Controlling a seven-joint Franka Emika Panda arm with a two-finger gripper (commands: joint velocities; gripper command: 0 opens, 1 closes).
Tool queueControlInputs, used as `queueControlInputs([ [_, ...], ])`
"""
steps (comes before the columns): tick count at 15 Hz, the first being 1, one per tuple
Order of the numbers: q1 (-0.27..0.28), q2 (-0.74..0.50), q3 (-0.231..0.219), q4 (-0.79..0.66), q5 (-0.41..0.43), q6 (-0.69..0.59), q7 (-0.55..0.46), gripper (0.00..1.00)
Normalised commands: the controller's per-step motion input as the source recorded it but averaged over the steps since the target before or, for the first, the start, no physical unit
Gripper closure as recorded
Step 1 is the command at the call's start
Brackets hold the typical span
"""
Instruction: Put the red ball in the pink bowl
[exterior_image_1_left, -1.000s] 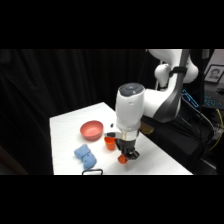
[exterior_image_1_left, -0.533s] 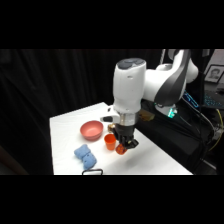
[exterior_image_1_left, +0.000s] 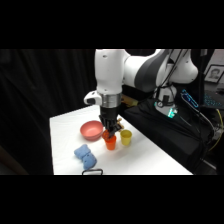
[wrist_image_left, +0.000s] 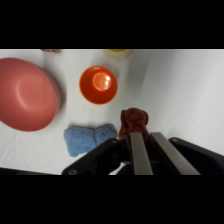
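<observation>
gripper (wrist_image_left: 134, 129) clamped on the red ball (wrist_image_left: 133, 120), lifted above the white table (exterior_image_1_left: 65, 131)

the ball hangs between the fingers over the table, near the orange cup (wrist_image_left: 98, 84) and blue cloth (wrist_image_left: 89, 138); the pink bowl (wrist_image_left: 26, 93) sits beyond the cup, apart from the ball.

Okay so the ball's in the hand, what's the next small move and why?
Probably carry it sideways toward the pink bowl. The hand is shut on the red ball, held above the white table. In the wrist view the bowl sits off to one side, past the orange cup, so releasing now would miss.
</observation>
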Motion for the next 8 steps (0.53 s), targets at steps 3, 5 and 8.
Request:
queueControlInputs([
  [3,-0.194,-0.05,-0.056,0.18,0.1,-0.2,-0.37,0.97],
  [5,-0.174,-0.02,-0.053,0.21,0.126,-0.21,-0.37,0.97],
  [8,-0.16,0.03,-0.057,0.23,0.133,-0.2,-0.36,0.96],
])
